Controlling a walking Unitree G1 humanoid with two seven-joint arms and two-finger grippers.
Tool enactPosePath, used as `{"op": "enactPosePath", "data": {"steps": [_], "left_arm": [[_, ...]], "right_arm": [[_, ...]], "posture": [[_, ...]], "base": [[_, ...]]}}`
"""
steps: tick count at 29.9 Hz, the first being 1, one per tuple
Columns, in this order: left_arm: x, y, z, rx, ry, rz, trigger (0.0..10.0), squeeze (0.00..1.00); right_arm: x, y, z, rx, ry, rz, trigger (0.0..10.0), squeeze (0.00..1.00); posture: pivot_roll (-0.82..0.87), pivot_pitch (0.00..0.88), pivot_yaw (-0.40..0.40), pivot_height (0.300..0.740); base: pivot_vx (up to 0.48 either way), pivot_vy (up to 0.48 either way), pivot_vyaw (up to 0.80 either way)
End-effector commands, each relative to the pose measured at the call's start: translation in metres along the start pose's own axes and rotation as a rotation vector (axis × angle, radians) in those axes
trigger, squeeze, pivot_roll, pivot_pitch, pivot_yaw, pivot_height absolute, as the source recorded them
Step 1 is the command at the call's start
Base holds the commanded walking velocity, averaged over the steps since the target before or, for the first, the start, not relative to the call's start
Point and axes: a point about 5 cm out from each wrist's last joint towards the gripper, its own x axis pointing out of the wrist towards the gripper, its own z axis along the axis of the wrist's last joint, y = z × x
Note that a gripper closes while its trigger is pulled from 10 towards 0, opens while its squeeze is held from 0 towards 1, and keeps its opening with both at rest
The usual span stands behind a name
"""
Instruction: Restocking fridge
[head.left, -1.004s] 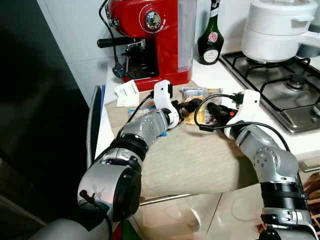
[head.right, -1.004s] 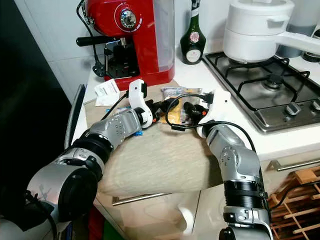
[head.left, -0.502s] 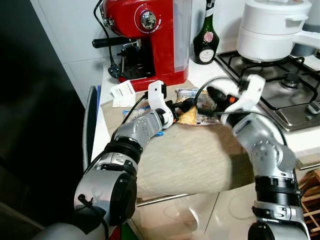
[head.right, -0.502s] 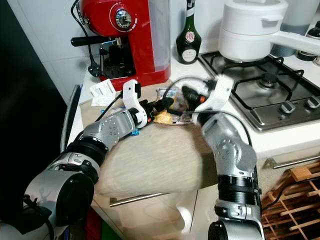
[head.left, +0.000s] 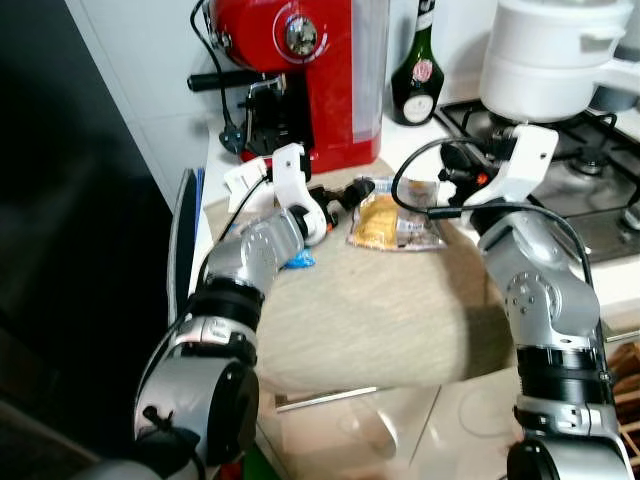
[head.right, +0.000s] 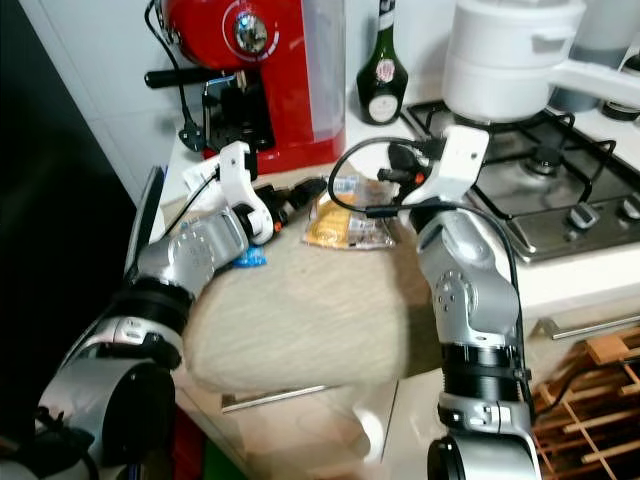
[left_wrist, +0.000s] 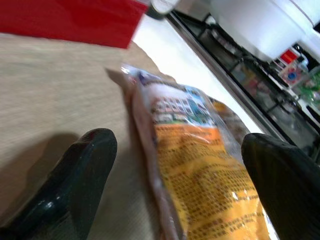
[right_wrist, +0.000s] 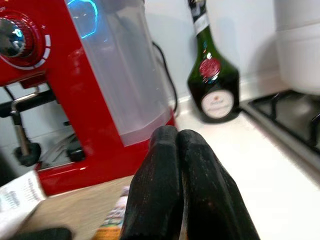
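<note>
Left eye view: food packet (head.left: 392, 220) lies flat on the beige cloth (head.left: 370, 310) covering the counter, near the red coffee machine (head.left: 300, 70). Left gripper (head.left: 345, 195) sits just left of the packet, fingers spread apart. Right gripper (head.left: 455, 165) is raised at the packet's right, fingers pressed together, holding nothing.

A red coffee machine (head.left: 310, 70) and a green bottle (head.left: 417, 75) were placed along the counter's back edge, beside a white pot (head.left: 545, 55) on the stove (head.left: 590, 170).
</note>
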Motion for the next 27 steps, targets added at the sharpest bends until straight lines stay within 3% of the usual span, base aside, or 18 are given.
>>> {"op": "enactPosePath", "data": {"steps": [1, 11, 20, 22, 23, 26, 27], "left_arm": [[0.000, 0.000, 0.003, 0.024, -0.004, 0.010, 10.0, 0.00], [0.016, -0.014, -0.017, 0.082, 0.090, 0.002, 10.0, 0.00], [0.022, -0.017, -0.037, -0.063, 0.152, 0.029, 10.0, 0.00], [0.024, -0.022, -0.040, -0.110, 0.160, 0.000, 8.5, 0.00], [0.024, -0.024, -0.042, -0.113, 0.165, -0.005, 4.9, 0.00], [0.024, -0.024, -0.052, -0.076, 0.208, -0.002, 4.8, 0.00], [0.024, -0.023, -0.057, -0.058, 0.230, -0.003, 3.6, 0.00]], "right_arm": [[-0.001, 0.002, -0.004, -0.008, 0.004, -0.013, 10.0, 0.00], [-0.011, -0.022, 0.003, 0.041, -0.054, -0.136, 10.0, 0.00], [-0.013, -0.021, 0.004, 0.044, -0.057, -0.144, 10.0, 0.00], [-0.014, -0.021, 0.003, 0.046, -0.053, -0.144, 10.0, 0.00], [-0.014, -0.020, 0.003, 0.047, -0.053, -0.144, 10.0, 0.00], [-0.015, -0.019, 0.002, 0.049, -0.049, -0.143, 10.0, 0.00], [-0.015, -0.018, 0.001, 0.051, -0.047, -0.142, 10.0, 0.00]], "posture": [[-0.21, 0.000, 0.100, 0.740], [-0.23, 0.000, 0.116, 0.740], [-0.25, 0.000, 0.129, 0.740], [-0.25, 0.000, 0.130, 0.740], [-0.25, 0.000, 0.131, 0.740], [-0.25, 0.000, 0.131, 0.740], [-0.25, 0.000, 0.131, 0.740]], "base": [[0.000, 0.000, 0.00], [0.000, 0.000, 0.00], [0.000, 0.000, 0.00], [0.000, 0.000, 0.00], [0.000, 0.000, 0.00], [0.000, 0.000, 0.00], [0.000, 0.000, 0.00]]}}
